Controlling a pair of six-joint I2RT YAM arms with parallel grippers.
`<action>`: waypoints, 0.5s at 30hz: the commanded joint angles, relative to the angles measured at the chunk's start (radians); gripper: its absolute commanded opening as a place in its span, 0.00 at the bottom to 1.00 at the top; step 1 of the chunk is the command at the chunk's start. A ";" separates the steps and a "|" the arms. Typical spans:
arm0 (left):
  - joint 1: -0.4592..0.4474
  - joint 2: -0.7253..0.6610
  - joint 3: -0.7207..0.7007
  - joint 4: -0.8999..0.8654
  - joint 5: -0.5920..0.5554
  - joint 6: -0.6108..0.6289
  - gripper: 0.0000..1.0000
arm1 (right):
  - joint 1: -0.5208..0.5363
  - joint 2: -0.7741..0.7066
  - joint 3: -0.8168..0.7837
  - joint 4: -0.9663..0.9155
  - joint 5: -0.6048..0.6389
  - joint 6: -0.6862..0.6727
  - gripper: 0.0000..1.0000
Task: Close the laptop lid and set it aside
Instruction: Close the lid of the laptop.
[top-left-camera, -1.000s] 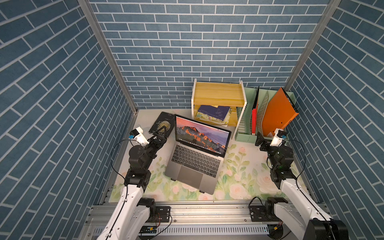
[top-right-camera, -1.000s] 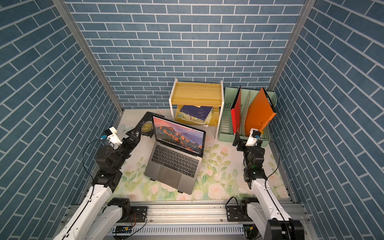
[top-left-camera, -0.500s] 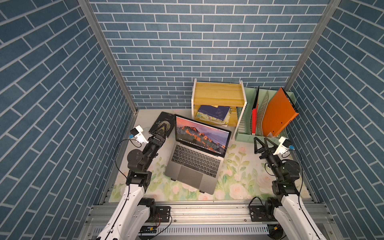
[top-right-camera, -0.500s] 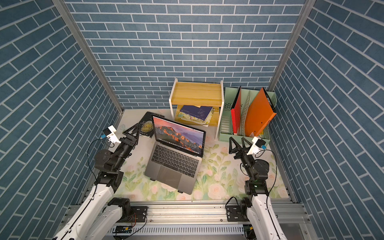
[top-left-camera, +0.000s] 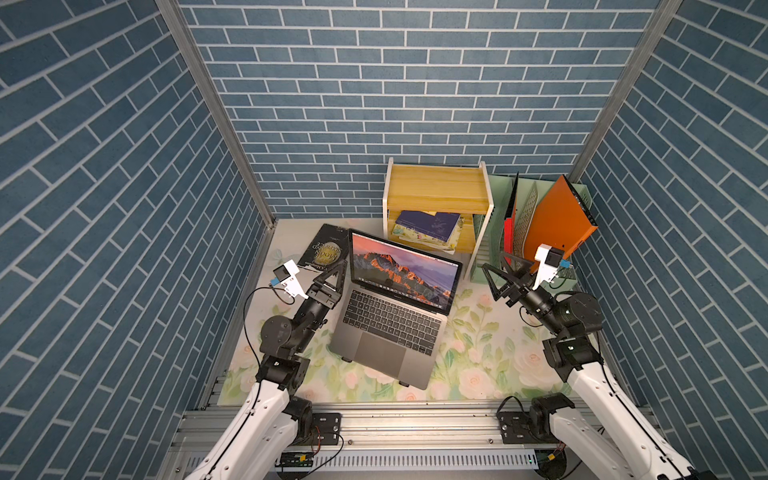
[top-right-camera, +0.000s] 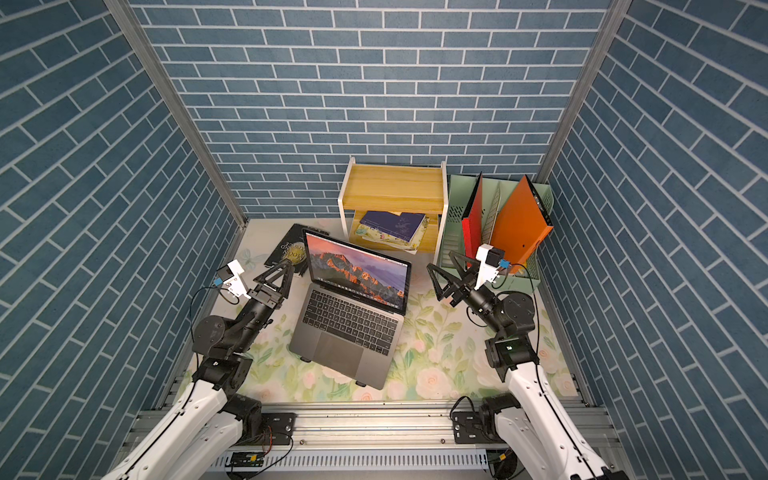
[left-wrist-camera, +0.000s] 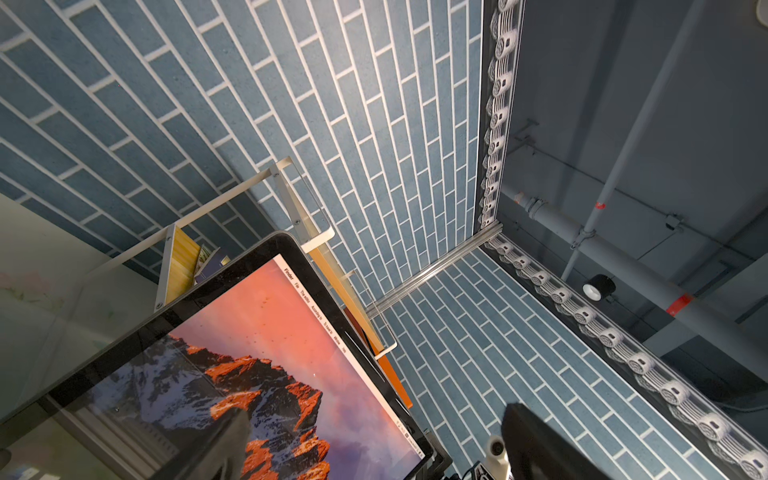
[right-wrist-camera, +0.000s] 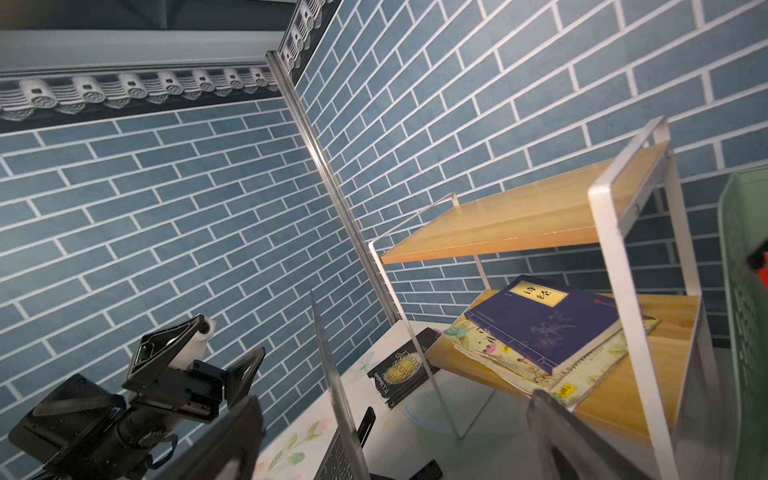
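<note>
So the laptop (top-left-camera: 386, 336) sat open and skewed in the middle of the mat (top-left-camera: 478, 357), lid (top-left-camera: 403, 272) up with that orange mountain picture glowing.

Tightest spot was its left side. The left gripper (top-left-camera: 337, 269) hung there spread wide and empty, just beside the lid's left edge; couldn't tell if it touched. A black paperback (top-left-camera: 326, 249) lay flat behind that corner, and the wooden shelf (top-left-camera: 436, 187) stood near the lid's far right corner.

Most of the free room was on the right, a bare strip of mat between the laptop and the right gripper (top-left-camera: 496, 264). That one was also wide open, holding nothing, up in front of the green file rack (top-left-camera: 482, 245) with its red folder (top-left-camera: 508, 239) and orange folder (top-left-camera: 557, 224).

Readable stuff: the paperback cover said "Moon" and "Sixpence". The navy book (right-wrist-camera: 540, 328) on the lower shelf had a yellow label with Chinese characters. The menu bar (left-wrist-camera: 311, 307) started with "Finder".

The mat was pale green with pink roses. Blue brick walls (top-left-camera: 374, 104) closed in three sides, and a metal rail (top-left-camera: 395, 417) ran across the front where the arms were bolted on.
</note>
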 joint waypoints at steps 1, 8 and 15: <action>-0.004 -0.029 -0.044 0.020 -0.070 -0.066 1.00 | 0.046 0.049 0.102 -0.132 -0.029 -0.113 1.00; -0.004 -0.002 0.052 -0.121 -0.033 -0.016 1.00 | 0.156 0.187 0.312 -0.356 -0.049 -0.249 1.00; -0.004 -0.013 0.113 -0.312 -0.046 0.058 0.99 | 0.230 0.295 0.462 -0.500 -0.046 -0.341 1.00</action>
